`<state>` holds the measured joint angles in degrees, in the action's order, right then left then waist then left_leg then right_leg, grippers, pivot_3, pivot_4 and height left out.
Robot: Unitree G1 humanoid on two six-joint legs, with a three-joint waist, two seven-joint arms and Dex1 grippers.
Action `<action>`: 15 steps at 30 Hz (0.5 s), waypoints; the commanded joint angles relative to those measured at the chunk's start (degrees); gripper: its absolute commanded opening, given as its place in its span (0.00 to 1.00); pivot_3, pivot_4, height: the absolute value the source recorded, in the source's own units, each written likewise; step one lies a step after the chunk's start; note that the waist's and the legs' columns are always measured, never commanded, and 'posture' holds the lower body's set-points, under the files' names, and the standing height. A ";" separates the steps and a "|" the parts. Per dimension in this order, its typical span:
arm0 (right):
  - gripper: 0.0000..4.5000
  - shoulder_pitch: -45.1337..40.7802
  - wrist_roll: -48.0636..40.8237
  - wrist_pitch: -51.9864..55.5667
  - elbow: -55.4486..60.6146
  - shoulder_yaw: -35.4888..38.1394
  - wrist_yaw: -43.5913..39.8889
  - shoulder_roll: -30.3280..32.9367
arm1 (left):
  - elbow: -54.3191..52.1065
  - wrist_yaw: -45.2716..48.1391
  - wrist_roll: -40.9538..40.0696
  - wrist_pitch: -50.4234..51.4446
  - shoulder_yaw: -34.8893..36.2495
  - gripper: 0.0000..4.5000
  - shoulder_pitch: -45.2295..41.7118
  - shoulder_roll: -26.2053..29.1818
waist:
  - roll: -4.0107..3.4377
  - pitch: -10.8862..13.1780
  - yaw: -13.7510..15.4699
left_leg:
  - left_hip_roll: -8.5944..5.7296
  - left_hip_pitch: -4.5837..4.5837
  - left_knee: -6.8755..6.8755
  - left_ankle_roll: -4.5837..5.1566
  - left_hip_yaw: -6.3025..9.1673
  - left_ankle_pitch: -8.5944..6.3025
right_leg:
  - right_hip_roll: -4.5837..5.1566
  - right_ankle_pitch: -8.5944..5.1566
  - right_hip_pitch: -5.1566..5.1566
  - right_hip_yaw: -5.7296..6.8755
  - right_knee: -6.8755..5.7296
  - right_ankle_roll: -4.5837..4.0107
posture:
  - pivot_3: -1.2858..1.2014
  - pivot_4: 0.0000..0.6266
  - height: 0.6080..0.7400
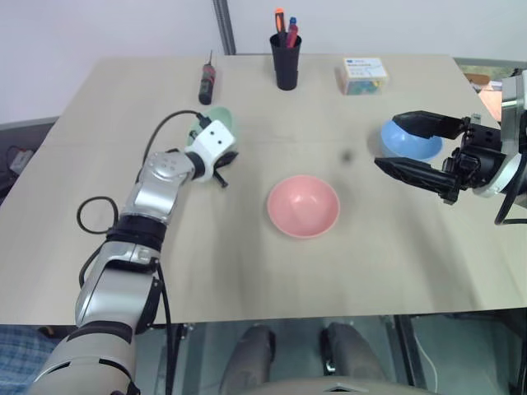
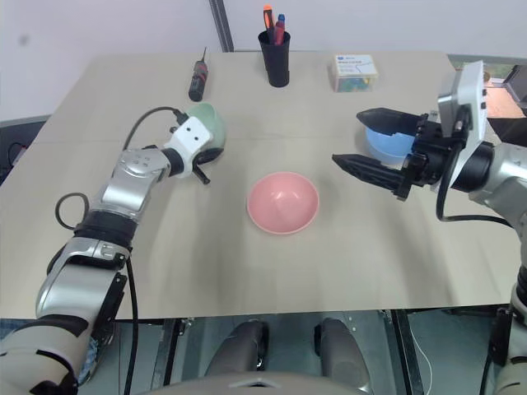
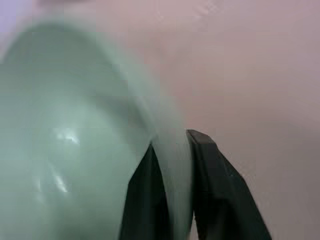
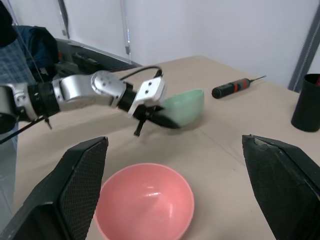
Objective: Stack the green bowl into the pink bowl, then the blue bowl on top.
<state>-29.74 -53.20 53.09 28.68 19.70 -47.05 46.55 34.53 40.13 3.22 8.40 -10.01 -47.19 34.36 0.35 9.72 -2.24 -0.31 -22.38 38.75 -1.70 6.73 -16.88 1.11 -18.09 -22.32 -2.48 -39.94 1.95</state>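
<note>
Over the table (image 1: 247, 271), from my head view, my left gripper (image 1: 221, 161) is clamped on the rim of the green bowl (image 1: 221, 120) at ten o'clock from the pink bowl (image 1: 303, 206); my right gripper (image 1: 409, 146) hangs wide open before the blue bowl (image 1: 410, 141) at two o'clock. Along my left wrist, black fingers (image 3: 145, 200) pinch one thin, smooth wall, so the glossy plastic could slip or swing when lifted. Past my right wrist, the green bowl sits tilted in that grip beyond the round pink one.

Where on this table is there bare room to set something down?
The whole near strip of the table, in front of the pink bowl, is bare. So is the far-left corner beside the screwdriver. It is crowded along the far edge around the pen cup and box.
</note>
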 commanded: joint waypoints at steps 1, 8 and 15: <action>1.00 -0.53 -0.93 -1.97 0.51 0.00 -0.52 1.02 | 0.06 1.61 0.30 0.38 0.55 0.00 -0.32 -0.02 | 0.00 0.00 0.00 | 0.00 -0.07 0.10 -0.02 0.05 0.01 | -0.01 0.00 -0.04 0.04 -0.03 0.00 | 0.52 0.24 0.99; 1.00 0.03 -0.86 -3.27 0.31 -0.97 -0.52 1.21 | -2.45 6.40 0.03 1.15 0.19 0.00 -1.14 0.53 | 0.00 0.00 0.03 | -0.02 -0.20 0.23 -0.05 0.16 0.03 | 0.00 0.00 -0.06 0.14 -0.04 0.00 | 0.52 0.24 0.99; 1.00 0.00 -1.03 -3.81 -0.07 -1.61 -0.51 0.95 | -16.71 21.42 -3.98 4.55 -2.58 0.00 -1.34 1.45 | 0.02 0.01 0.01 | -0.05 -0.51 0.40 -0.07 0.24 0.04 | 0.01 0.00 -0.22 0.22 -0.06 0.00 | 0.52 0.24 0.99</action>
<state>-29.58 -53.45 50.77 28.13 17.67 -47.24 46.87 23.65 57.98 0.83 12.32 -12.14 -47.90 34.72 0.36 9.73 -2.23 -0.35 -22.90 39.14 -1.77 6.97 -16.84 1.11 -18.09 -22.56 -2.27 -40.01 1.95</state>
